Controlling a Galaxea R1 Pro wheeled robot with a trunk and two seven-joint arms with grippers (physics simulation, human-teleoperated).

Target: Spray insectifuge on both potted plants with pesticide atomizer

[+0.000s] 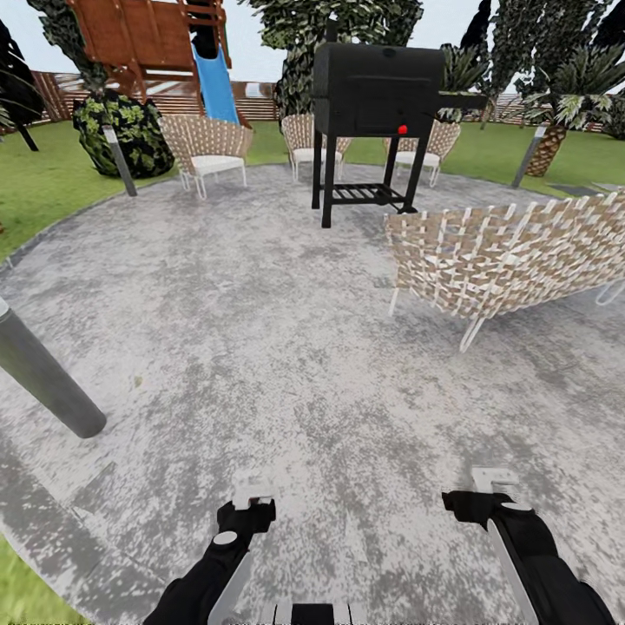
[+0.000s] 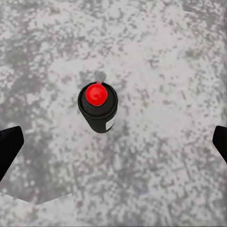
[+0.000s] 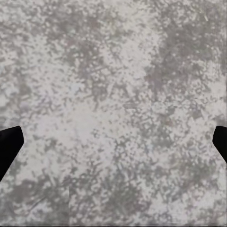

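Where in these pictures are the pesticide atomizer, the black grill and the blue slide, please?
pesticide atomizer [image 2: 97,106]: left wrist view, on its dark body just under the red dot.
black grill [image 1: 378,78]: head view, on its closed lid.
blue slide [image 1: 214,80]: head view, on its chute.

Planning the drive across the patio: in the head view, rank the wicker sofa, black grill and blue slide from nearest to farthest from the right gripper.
From the right gripper:
1. Wicker sofa, just ahead, right.
2. Black grill, mid-patio beyond it.
3. Blue slide, far back left.
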